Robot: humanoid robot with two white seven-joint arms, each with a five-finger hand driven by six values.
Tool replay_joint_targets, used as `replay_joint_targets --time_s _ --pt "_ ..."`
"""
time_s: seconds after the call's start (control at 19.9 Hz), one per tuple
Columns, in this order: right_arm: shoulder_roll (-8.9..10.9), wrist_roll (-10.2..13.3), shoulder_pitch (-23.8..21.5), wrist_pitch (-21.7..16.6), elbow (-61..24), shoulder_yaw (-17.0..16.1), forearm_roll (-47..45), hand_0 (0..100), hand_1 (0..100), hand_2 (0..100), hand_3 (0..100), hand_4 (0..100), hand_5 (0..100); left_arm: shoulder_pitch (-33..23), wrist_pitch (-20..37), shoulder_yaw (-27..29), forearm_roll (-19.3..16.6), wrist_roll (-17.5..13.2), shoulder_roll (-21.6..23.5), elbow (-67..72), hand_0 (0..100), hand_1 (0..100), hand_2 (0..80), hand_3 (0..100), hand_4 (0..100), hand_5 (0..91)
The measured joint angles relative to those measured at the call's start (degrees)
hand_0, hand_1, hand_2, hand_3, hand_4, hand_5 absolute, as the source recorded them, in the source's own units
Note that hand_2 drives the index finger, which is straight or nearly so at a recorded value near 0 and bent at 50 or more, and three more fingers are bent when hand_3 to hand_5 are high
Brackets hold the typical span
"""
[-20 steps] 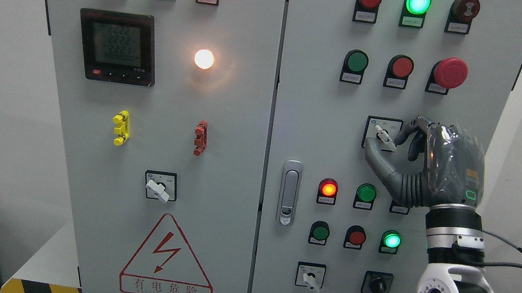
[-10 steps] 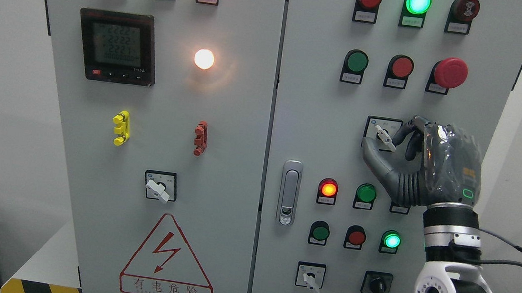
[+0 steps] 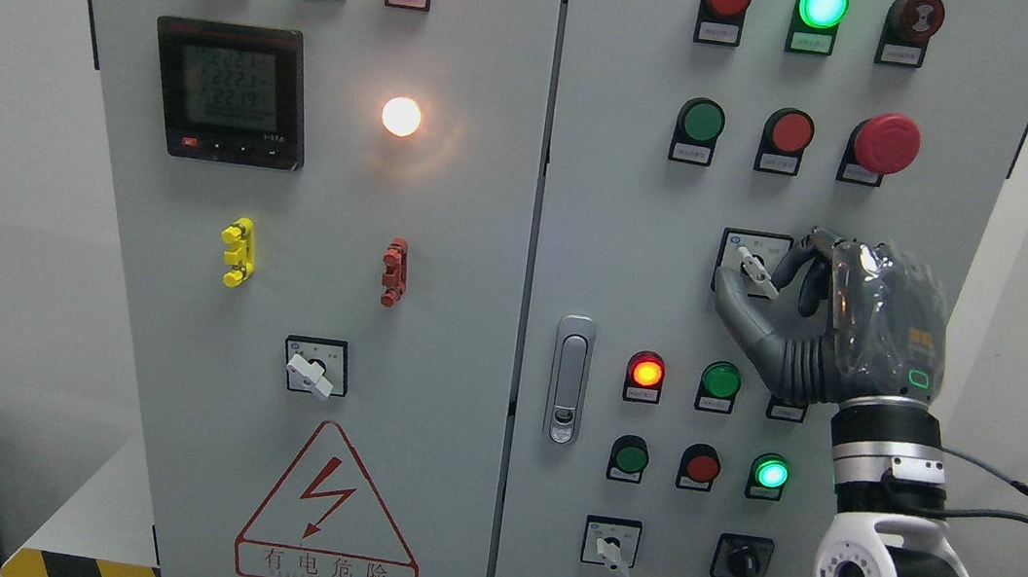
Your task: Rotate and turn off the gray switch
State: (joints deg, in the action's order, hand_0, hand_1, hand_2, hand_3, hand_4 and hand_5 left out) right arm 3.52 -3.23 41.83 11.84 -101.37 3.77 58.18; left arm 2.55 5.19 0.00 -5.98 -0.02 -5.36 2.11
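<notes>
The gray rotary switch (image 3: 751, 260) sits on a black-edged plate on the right cabinet door, right of the middle. Its pale lever slants from upper left to lower right. My right hand (image 3: 759, 275) comes up from the lower right and is at the switch. The thumb (image 3: 736, 301) presses under the lever's lower left, and the curled forefinger (image 3: 800, 259) closes on it from the right. The other fingers are curled behind. The left arm is out of view.
Similar gray switches sit on the left door (image 3: 311, 368) and low on the right door (image 3: 612, 546), beside a black knob (image 3: 742, 559). A red mushroom button (image 3: 887, 143) is above my hand, lit red (image 3: 647, 372) and green (image 3: 772, 474) lamps below it. A door latch (image 3: 570, 379) is left.
My right hand has barely moved, and the thumb and forefinger are still at the lever. The lever's slant looks unchanged.
</notes>
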Motion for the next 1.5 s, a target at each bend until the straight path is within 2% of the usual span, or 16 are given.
replay_joint_targets --time_s 0.5,0.75,0.9,1.2,1.5 --pt "0.0 -0.1 0.1 0.0 0.3 0.1 0.0 28 37 68 95 84 90 0.0 0.0 0.0 0.0 0.0 0.0 0.0 12 39 0.0 0 0 0.0" --pt "0.0 -0.1 0.2 0.3 0.4 0.2 0.0 40 34 69 95 84 90 0.0 0.0 0.0 0.0 0.0 0.0 0.0 12 39 0.0 0 0 0.0" --pt "0.0 -0.1 0.2 0.3 0.4 0.2 0.0 43 34 69 95 84 90 0.0 0.0 0.0 0.0 0.0 0.0 0.0 12 39 0.0 0 0 0.0" --pt "0.0 -0.4 0.2 0.3 0.5 0.2 0.0 45 34 69 95 84 90 0.0 0.0 0.0 0.0 0.0 0.0 0.0 12 39 0.0 0 0 0.0" --pt "0.0 -1.6 0.2 0.4 0.5 0.2 0.1 46 35 69 95 84 90 0.0 0.0 0.0 0.0 0.0 0.0 0.0 12 39 0.0 0 0 0.0"
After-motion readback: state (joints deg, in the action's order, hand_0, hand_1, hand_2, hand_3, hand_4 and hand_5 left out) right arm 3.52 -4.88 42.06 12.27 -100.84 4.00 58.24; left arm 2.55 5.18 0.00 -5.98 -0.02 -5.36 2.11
